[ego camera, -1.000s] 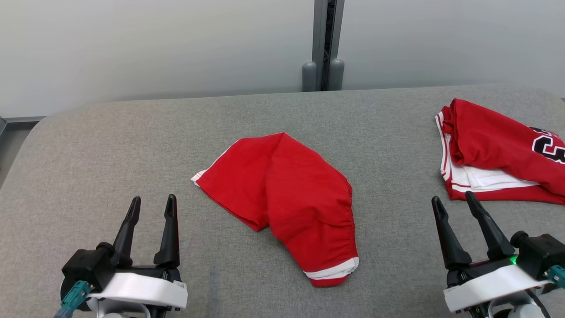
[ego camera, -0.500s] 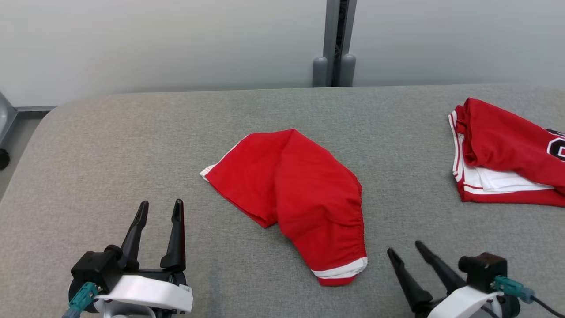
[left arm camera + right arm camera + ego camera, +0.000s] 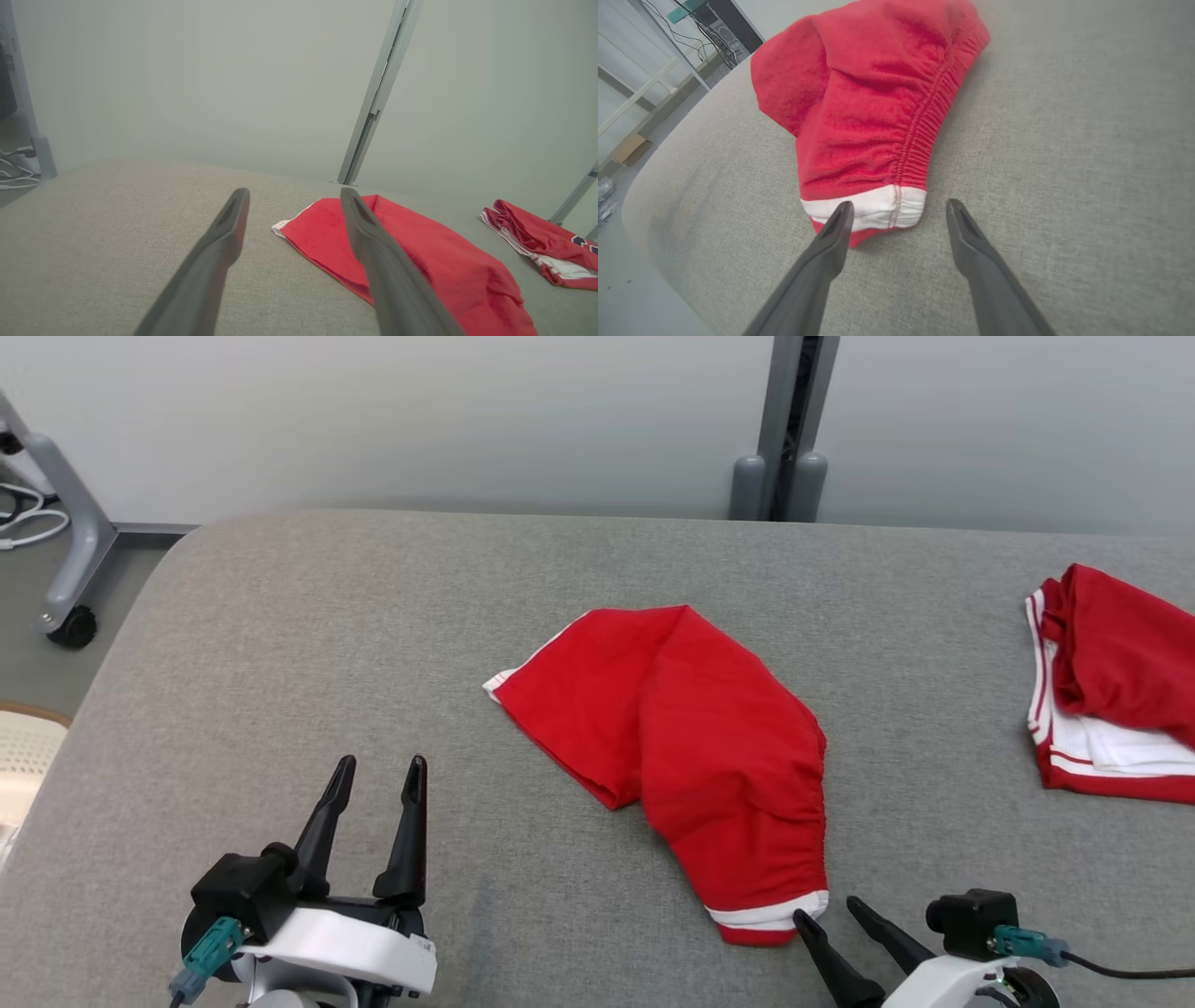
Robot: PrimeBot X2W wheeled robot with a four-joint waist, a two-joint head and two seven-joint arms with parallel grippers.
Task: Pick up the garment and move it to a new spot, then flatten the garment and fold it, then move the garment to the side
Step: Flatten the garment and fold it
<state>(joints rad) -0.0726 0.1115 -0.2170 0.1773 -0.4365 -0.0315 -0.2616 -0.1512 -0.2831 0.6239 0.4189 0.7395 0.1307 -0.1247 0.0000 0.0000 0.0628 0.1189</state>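
A folded red garment [image 3: 691,747] with white trim lies in the middle of the grey table [image 3: 373,644]; it is also seen from the left wrist [image 3: 402,252] and the right wrist [image 3: 873,102]. My right gripper [image 3: 826,910] is open at the garment's near corner, and its left fingertip [image 3: 840,219] just meets the white-banded hem [image 3: 878,210]. The other fingertip stands over bare cloth-covered table. My left gripper [image 3: 378,767] is open and empty, well left of the garment, with its fingers pointing away from me.
A second red garment [image 3: 1111,700] with white trim lies at the table's right edge, also in the left wrist view [image 3: 537,242]. A grey post [image 3: 784,429] rises behind the table. A wheeled stand [image 3: 65,560] is on the floor to the left.
The head camera has turned left, shifting the whole picture rightward. My right gripper has moved down and left, from beside the second garment to the near corner of the middle garment. The left gripper kept its place.
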